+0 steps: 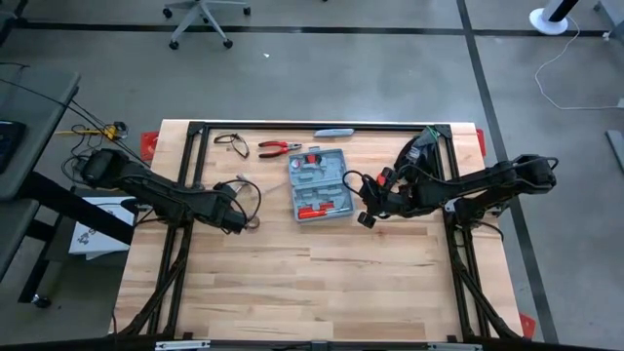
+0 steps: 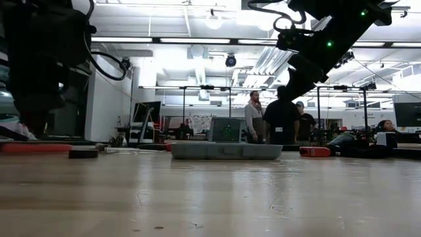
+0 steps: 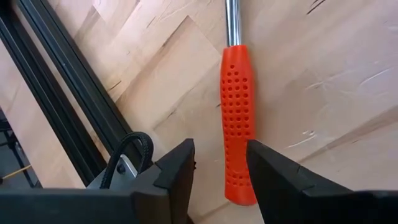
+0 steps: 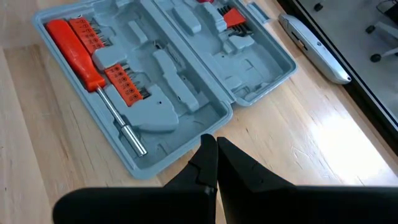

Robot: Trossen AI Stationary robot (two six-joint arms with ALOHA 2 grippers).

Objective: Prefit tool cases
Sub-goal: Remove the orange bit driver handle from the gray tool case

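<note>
One tool case [image 1: 319, 185] lies opened flat on the tabletop [image 1: 312, 283], toward the far middle, its moulded grey inside facing up. The right pincer [image 1: 367, 218] sits just beside the case's near right corner with its fingers pressed together, pinching nothing; in the right wrist view the fingertips [image 4: 214, 149] meet just short of the case rim [image 4: 186, 155]. The left pincer [image 1: 237, 222] is well apart from the case, to its left, fingers spread on either side of an orange tool handle [image 3: 239, 118] that lies on the tabletop between them; whether the fingers touch the handle cannot be told. The tool's working end is cut off at the edge of the left wrist view, only its metal shaft [image 3: 232, 22] showing. Inside the case a red-handled screwdriver [image 4: 87, 68] and a row of orange bits [image 4: 124, 87] fill slots; other slots are bare. Beyond the case lie red-handled pliers [image 1: 279, 147], a pair of glasses [image 1: 231, 142] and a grey utility knife [image 1: 334, 132]. In the low view the case [image 2: 225, 150] shows only as a thin grey slab, with people [image 2: 281, 117] standing in the room behind.
</note>
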